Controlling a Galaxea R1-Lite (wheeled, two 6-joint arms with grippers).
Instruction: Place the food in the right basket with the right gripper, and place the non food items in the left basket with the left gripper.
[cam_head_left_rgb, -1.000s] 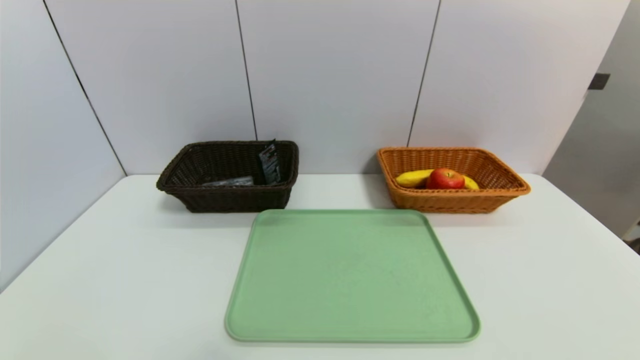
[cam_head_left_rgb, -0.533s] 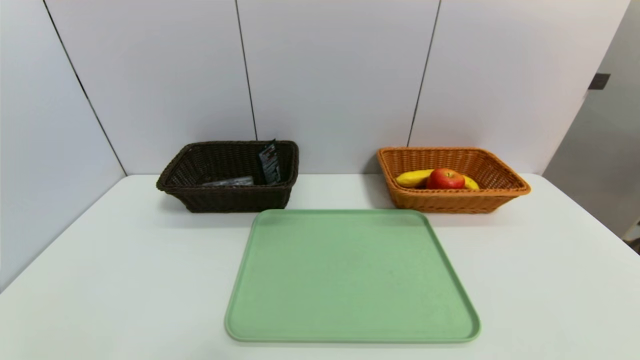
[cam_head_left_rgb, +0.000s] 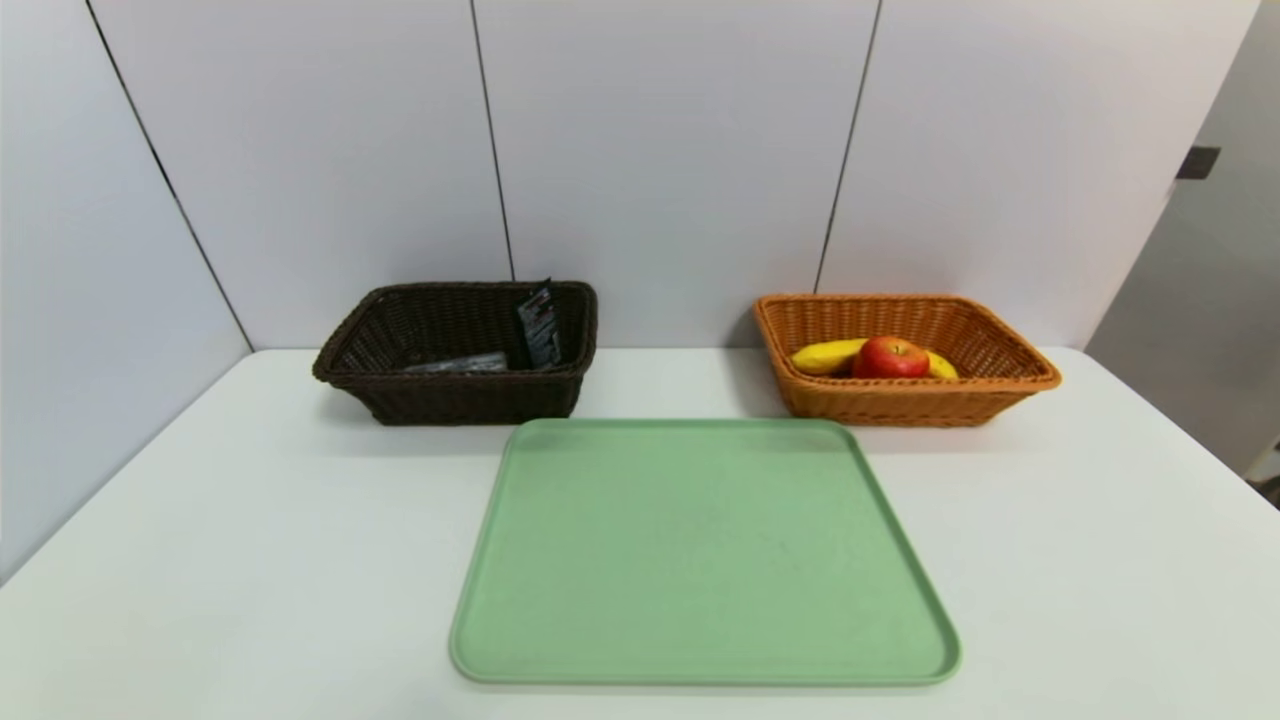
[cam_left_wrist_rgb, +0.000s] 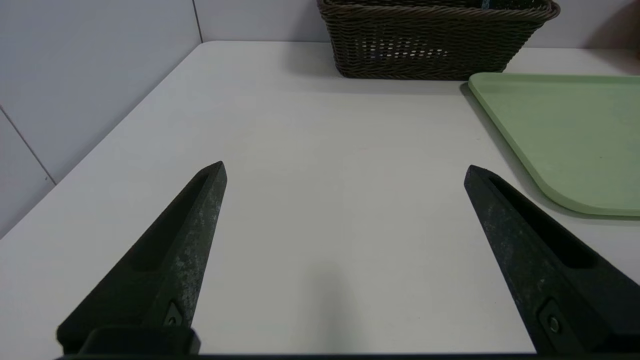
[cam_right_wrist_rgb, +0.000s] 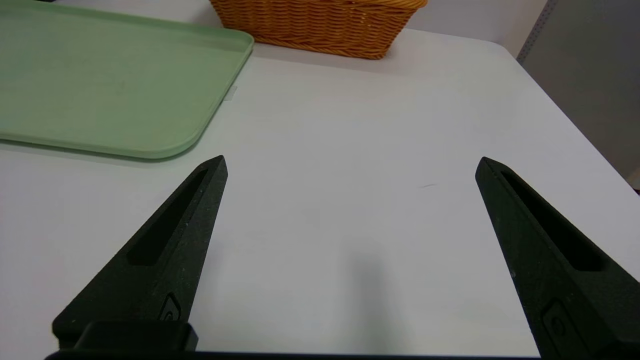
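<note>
Both sets of fingers stand spread wide and hold nothing. The left gripper (cam_left_wrist_rgb: 345, 167) hovers low over bare white table (cam_head_left_rgb: 250, 520) at about 8 o'clock from the green tray (cam_head_left_rgb: 705, 672), and the right gripper (cam_right_wrist_rgb: 350, 162) does the same at about 4 o'clock from it; neither arm reaches into the head view.

Outward from them, the tray lies in the middle of the table with nothing on it. At 11 o'clock from the tray, against the wall, sits the dark brown left basket (cam_head_left_rgb: 455, 400), holding a black squeeze tube (cam_head_left_rgb: 540, 325) propped against its far right corner and a flat clear case (cam_head_left_rgb: 458, 364) lying on its floor. No marker can be made out; the basket's near wall may hide it. At 1 o'clock sits the orange right basket (cam_head_left_rgb: 900, 405), with the red apple (cam_head_left_rgb: 890, 357) resting against the yellow banana (cam_head_left_rgb: 830, 356) inside.

By the look of things, the sorting is finished: food right, non-food left, nothing loose on tray or table. The next move likely calls for no grasp at all, only keeping both arms parked clear.
</note>
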